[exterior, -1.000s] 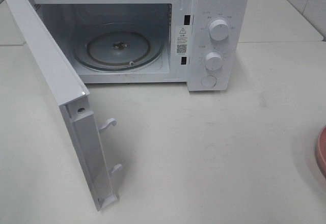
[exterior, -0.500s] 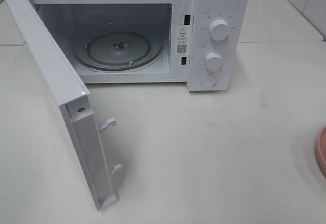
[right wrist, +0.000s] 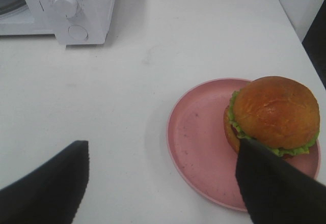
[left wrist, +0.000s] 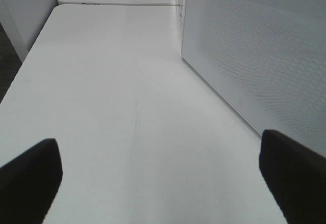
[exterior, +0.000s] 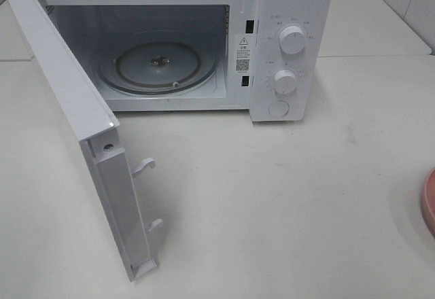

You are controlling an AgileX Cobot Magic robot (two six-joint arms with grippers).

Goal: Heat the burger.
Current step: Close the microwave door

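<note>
Gripper, right: jaws spread wide and empty; it hangs above the desk, over the near rim of the pink plate, with one finger overlapping the burger's edge in the wrist view. No contact can be confirmed.
Gripper, left: jaws fully spread, holding nothing; positioned over bare desk beside the perforated face of the microwave door.
Burger: sits on the pink plate, toward the plate side farthest from the microwave, bun dome up, lettuce frill showing beneath.
Microwave: door swung fully out; glass turntable bare; cavity ready to load.
Plate relative to microwave: well apart, off toward the control-knob side and nearer the robot.
Step in hand (judgement): door opening appears complete; pickup of the burger has not begun.
Next move (judgement): lower the right gripper so the jaws straddle the bun, close gently to avoid crushing, lift clear of the plate, carry to the microwave opening and set the burger on the turntable.
Risk (judgement): the glossy bun may slip, or layers may shift under a side squeeze.
Cut off: the high view shows only a sliver of the plate at its edge; burger and both arms lie outside it.
Hard to read: dial markings and the label by the door frame are too small to make out.
</note>
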